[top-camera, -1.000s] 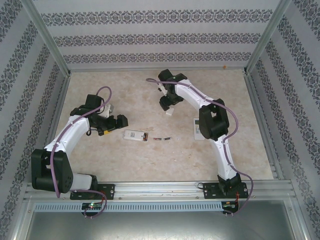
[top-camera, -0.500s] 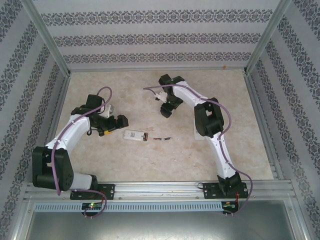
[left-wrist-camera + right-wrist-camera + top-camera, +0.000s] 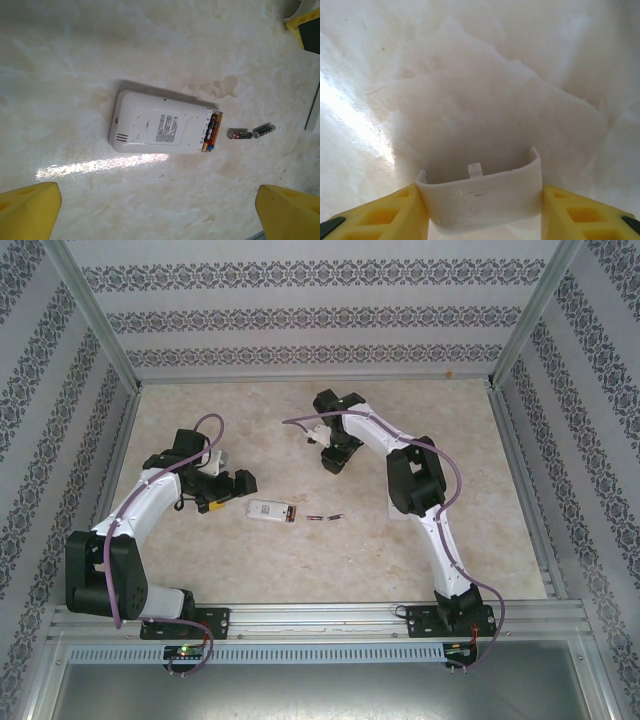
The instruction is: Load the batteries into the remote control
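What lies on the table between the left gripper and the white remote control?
Nothing. In the left wrist view, the stretch of marble table from the left gripper, jaws open, to the remote control is bare; a streak of light crosses it.

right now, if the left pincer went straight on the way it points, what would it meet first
Most likely the white remote, lying straight ahead of the open left pincer; depth is unclear, so it might touch the table just short of it.
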Action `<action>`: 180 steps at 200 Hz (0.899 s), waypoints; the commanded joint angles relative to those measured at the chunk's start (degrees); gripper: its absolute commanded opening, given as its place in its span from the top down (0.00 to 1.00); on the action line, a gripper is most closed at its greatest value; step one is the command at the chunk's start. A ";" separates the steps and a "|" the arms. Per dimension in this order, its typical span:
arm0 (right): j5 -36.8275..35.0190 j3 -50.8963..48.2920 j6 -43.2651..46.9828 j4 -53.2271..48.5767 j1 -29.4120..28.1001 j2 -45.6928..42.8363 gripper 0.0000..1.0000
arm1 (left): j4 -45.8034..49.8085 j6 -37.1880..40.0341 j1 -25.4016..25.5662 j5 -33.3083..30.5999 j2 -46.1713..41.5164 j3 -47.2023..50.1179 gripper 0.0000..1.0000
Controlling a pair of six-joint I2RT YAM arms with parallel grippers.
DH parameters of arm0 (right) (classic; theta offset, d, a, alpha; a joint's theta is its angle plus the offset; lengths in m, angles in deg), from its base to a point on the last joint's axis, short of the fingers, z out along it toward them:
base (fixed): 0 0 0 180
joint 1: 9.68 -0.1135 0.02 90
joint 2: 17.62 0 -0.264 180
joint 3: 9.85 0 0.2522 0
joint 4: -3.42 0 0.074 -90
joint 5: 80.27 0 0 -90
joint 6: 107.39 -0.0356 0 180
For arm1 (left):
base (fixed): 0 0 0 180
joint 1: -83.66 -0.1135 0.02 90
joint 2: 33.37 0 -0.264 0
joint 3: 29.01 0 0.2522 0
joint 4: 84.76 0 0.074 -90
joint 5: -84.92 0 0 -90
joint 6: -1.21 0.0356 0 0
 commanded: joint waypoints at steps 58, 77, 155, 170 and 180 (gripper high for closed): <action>1.58 -15.44 -7.29 4.38 -10.02 -18.14 0.53 | -0.71 -0.87 -0.32 0.26 -1.37 -0.72 0.00; 2.26 -19.11 -9.14 5.50 -14.85 -20.61 0.53 | -0.95 -1.12 -0.34 0.04 -1.19 -0.75 0.00; 0.02 -17.71 -11.74 6.56 -24.43 -16.76 0.51 | -7.57 -8.89 -0.96 4.73 -1.24 3.98 0.00; -0.97 -16.44 -12.25 6.56 -24.52 -15.28 0.51 | -7.98 -9.32 -1.22 4.97 -1.59 4.28 0.00; -0.91 -15.87 -12.53 6.88 -24.55 -14.55 0.51 | -8.28 -9.71 -1.31 5.11 -1.62 4.60 0.00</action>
